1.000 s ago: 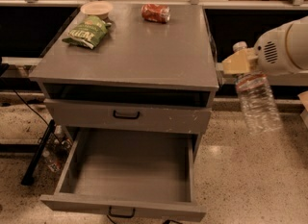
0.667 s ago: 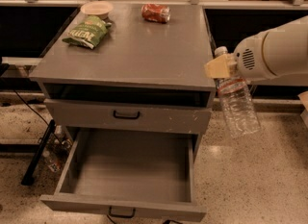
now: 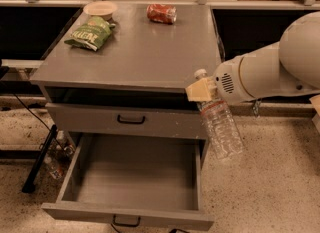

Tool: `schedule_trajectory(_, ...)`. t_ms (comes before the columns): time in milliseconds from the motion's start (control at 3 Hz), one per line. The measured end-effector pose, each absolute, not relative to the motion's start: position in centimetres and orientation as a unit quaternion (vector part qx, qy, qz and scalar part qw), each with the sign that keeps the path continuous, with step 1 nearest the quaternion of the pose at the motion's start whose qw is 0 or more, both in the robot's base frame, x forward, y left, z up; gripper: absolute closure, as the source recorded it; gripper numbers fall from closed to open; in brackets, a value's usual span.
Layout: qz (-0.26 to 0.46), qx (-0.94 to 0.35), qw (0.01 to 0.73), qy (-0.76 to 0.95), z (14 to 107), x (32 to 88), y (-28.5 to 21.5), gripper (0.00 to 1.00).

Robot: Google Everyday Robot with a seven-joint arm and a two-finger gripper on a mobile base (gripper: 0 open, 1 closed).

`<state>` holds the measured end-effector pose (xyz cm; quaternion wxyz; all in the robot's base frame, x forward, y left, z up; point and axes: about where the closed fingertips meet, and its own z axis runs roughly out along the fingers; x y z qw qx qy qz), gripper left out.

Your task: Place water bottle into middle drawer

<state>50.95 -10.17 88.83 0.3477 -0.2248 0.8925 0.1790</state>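
Camera view looks down on a grey cabinet (image 3: 145, 52). At your far left a black bar (image 3: 39, 158) lies slanted on the speckled floor (image 3: 265, 187) beside the cabinet's base. On the cabinet top, at the back left corner, you have a pale bowl (image 3: 100, 10) with a green snack bag (image 3: 90, 33) lying just in front of it, the two touching.

Below the top, a closed drawer front (image 3: 165, 122) carries a black handle. Under that, the middle drawer (image 3: 135, 174) is pulled well out toward you, its flat grey floor showing between low walls and its black loop handle (image 3: 126, 221) at the bottom edge of the view.

Further right on the top, near the back edge, a red soda can (image 3: 161, 13) lies on its side, well apart from the bag.

At the cabinet's right front corner you find the gripper (image 3: 204, 91). Its tan fingers (image 3: 198, 91) are clamped on the neck of the water bottle (image 3: 222, 129), just under the pale cap. The bottle hangs in the air, cap up, tilted so its base swings down and to the right. It sits to the right of the open drawer's right wall, with speckled floor behind its lower half, and no part of it is inside the tray. The white arm (image 3: 270, 72) reaches in from the right edge.
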Motion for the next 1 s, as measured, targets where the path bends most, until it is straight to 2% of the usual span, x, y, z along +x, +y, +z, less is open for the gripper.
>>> schedule_trajectory(333,0.179,-0.225,0.348,0.893,88.8,51.0,-10.2,1.00)
schedule_trajectory(1000,0.210,-0.219,0.294,0.906,78.0,51.6,-7.5,1.00)
